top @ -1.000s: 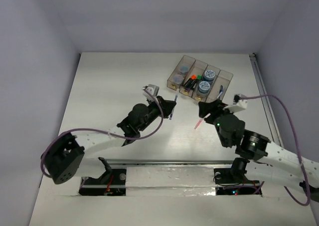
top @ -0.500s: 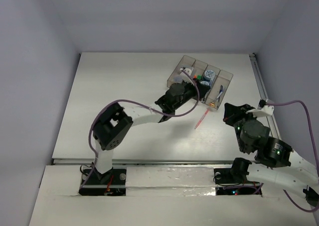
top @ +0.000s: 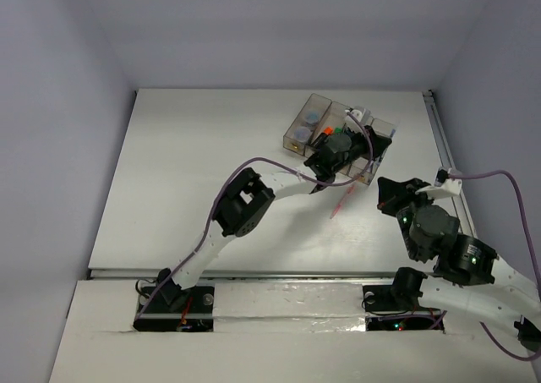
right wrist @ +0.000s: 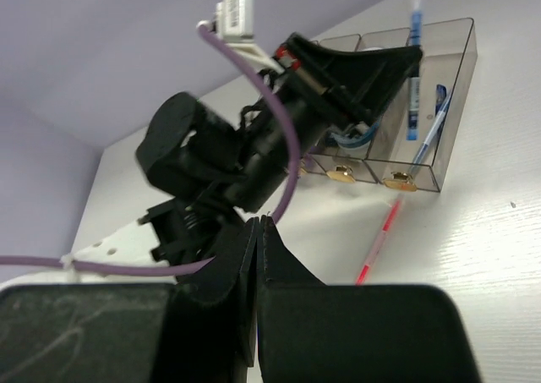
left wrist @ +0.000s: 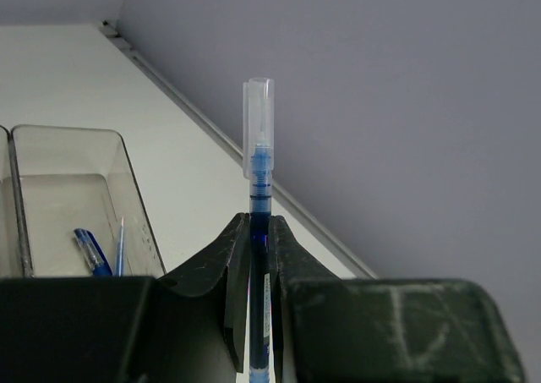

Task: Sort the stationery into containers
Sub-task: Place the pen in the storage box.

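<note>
Gripping a blue pen [left wrist: 259, 176], cap outward, left pincer [left wrist: 258, 231] is hovering over the rightmost bin of the containers [top: 293, 134]; red pen [top: 341, 204] is lying on the worktop [top: 194, 172] just before them; right pincer [right wrist: 258, 224] is sitting closed, empty.

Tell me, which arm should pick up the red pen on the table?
Right. The right end effector is shut and empty, near the red pen. The left end effector grips a blue pen above the bins.
</note>
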Controlling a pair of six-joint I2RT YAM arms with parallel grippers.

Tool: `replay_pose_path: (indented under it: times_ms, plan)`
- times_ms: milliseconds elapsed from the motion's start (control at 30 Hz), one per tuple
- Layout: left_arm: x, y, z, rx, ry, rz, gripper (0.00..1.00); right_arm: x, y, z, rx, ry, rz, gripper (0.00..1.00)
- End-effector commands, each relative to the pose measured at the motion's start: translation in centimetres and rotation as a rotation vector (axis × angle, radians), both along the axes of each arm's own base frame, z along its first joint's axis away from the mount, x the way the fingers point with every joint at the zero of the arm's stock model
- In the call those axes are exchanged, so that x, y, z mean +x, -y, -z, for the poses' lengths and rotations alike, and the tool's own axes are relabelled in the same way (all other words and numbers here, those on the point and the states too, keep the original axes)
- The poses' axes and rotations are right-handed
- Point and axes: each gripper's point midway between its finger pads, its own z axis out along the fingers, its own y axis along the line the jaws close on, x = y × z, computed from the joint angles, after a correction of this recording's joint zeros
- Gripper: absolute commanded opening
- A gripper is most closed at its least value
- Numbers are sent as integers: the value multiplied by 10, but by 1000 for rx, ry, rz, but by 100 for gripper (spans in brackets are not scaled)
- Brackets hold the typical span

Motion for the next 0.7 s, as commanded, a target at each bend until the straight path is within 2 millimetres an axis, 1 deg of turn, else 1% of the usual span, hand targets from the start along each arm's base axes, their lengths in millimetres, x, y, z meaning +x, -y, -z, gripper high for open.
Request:
replay_pose_path:
  times_ms: [0,100,133,200,233,367,433,467,567,667]
  plan:
    - [4,14,-28,-44,27,7,0,0,-6,-5,15,17,-29,0]
    - [12,21,-3,-17,-6,-7,0,-2,-5,-2,17,16,-36,0]
    - [15,24,-9,-27,-3,-9,0,-2,-5,-2,19,17,-36,0]
    - [19,24,-1,-21,-18,-27,0,-3,-3,0,23,18,-36,0]
    - [25,20,2,-19,-22,-42,0,-3,-3,0,24,18,-39,0]
    - [30,17,13,8,-36,-74,0,-4,-4,2,29,10,-39,0]
    - [36,12,23,40,-47,-113,0,-3,-5,4,27,8,-41,0]
    - [42,7,25,45,-50,-133,0,-3,-5,3,30,8,-42,0]
    - [44,5,32,61,-65,-144,0,-2,-8,3,27,8,-47,0]
    - [49,2,30,63,-65,-154,0,-2,-9,4,25,6,-47,0]
